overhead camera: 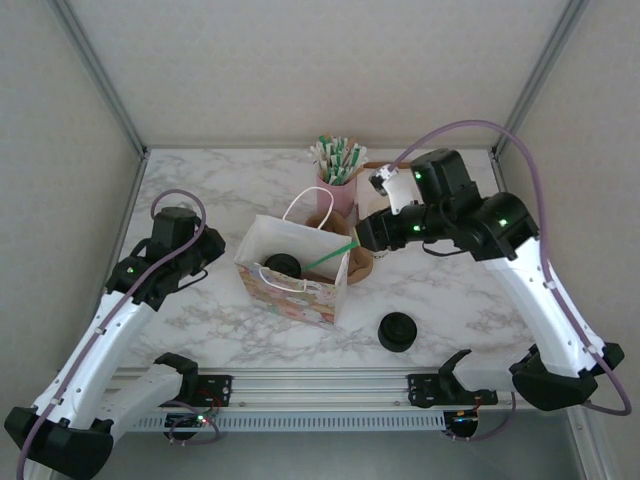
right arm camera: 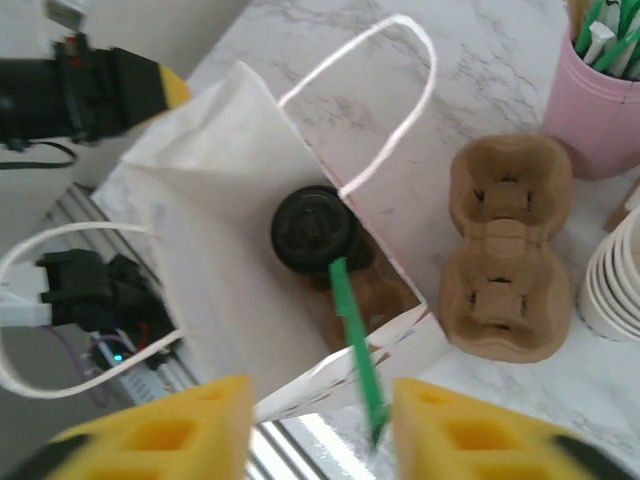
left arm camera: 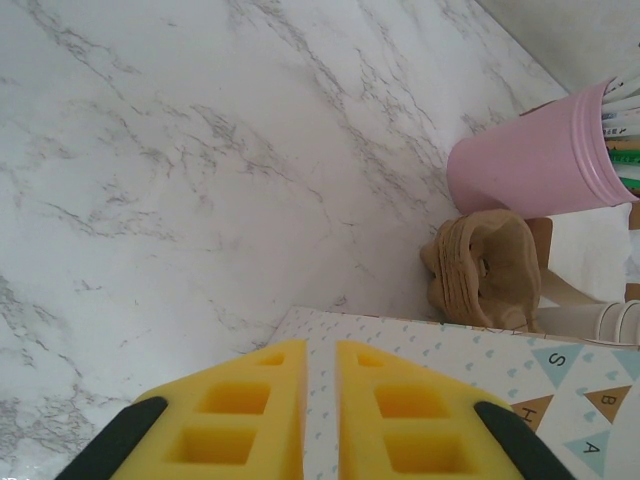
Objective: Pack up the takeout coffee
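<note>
Overhead, a patterned paper bag (overhead camera: 290, 290) stands open at the middle of the marble table (overhead camera: 200, 190). The takeout coffee (overhead camera: 283, 265) sits inside it, its black lid showing in the bag's left half. A green stick (overhead camera: 330, 256) slants from the bag's right rim down toward the lid. The right gripper (overhead camera: 362, 236) hangs just right of the bag, at the stick's upper end, and the left gripper (overhead camera: 212, 255) is just left of the bag. A pink cup (overhead camera: 338, 192) of green-and-white sticks stands above the bag in the frame. A pile of black lids (overhead camera: 397, 331) lies at lower right, well apart from the bag.

From the left wrist, the yellow fingers (left arm camera: 250, 410) at the bottom edge are drawn nearly together, with a thin slit between them and nothing in it. Just past them the bag's printed rim crosses the lower right. A brown cup carrier (left arm camera: 480, 270) lies above it, and the pink cup is at the upper right.

From the right wrist, the view goes down into the bag. The coffee's lid sits near the centre of the frame, with brown cardboard beside it on the bag's floor. The green stick runs from the lid's lower edge to the bottom of the frame, between yellow fingers (right arm camera: 180, 430) that are spread wide, the right-hand one right up against it. The cup carrier lies at right on the table, and a stack of cream cups (right arm camera: 615, 280) is at the right edge just beside it. The left gripper's yellow tip shows at upper left, close to the bag's corner.
</note>
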Tool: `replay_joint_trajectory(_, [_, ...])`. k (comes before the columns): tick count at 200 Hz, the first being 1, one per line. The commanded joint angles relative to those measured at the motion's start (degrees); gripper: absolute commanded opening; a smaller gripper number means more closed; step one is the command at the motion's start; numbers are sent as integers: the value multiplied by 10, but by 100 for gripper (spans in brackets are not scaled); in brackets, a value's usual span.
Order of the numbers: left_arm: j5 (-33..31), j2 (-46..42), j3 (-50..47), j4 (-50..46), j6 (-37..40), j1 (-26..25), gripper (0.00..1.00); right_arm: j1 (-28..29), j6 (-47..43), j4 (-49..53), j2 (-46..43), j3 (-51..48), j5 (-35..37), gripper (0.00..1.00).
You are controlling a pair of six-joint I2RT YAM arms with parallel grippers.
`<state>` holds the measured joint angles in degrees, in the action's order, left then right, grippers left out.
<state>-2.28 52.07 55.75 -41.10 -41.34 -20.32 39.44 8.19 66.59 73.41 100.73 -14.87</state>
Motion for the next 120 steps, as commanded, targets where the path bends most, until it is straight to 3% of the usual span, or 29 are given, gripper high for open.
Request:
replay_joint_trajectory(1, [-11, -7, 15, -13, 5, -5, 15, 5, -2, -60, -5, -7, 50, 48])
replay_joint_trajectory(37, [-10, -6, 12, -11, 5, -5, 14, -2, 17, -132, -21, -10, 200, 47])
replay_joint_trajectory(54, [-10, -6, 12, -10, 6, -5, 15, -43, 41, -158, -16, -17, 251, 48])
replay_joint_trajectory(69, [-11, -6, 13, -11, 6, -5, 15, -110, 69, -178, -1, -29, 220, 50])
replay_joint_trajectory(80, [-10, -6, 14, -13, 8, -5, 15, -163, 87, -194, 22, -40, 186, 59])
replay_joint_trajectory(120, [1, -9, 16, -20, 11, -5, 15, -303, 144, -212, 171, -45, 81, 58])
